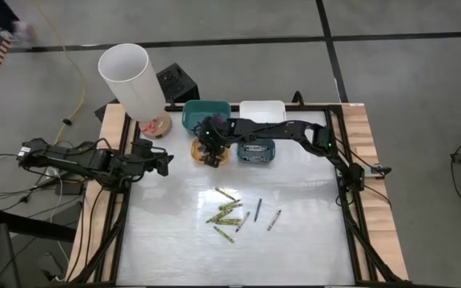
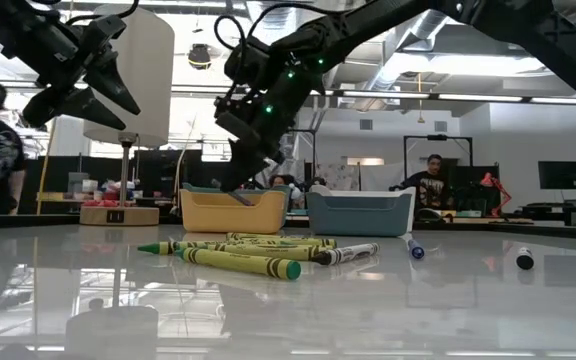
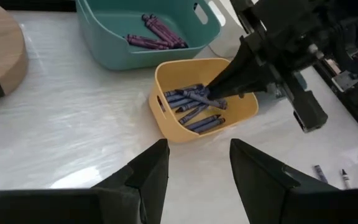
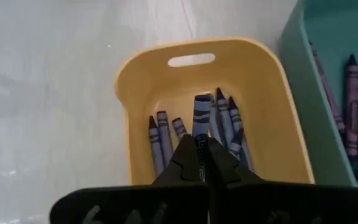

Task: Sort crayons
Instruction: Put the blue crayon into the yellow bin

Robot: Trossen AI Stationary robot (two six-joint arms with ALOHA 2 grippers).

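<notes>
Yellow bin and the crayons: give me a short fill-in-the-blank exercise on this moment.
1. The right gripper holds a ____ crayon above the yellow bin.
2. The teal bin holds ____ crayons.
3. Most loose crayons on the table are ____.

Missing words: blue; purple; yellow-green

The glossy table [image 2: 388, 300] is being lit brightly from overhead; ceiling lights are being mirrored, foreground reflections are being blurred.
</notes>
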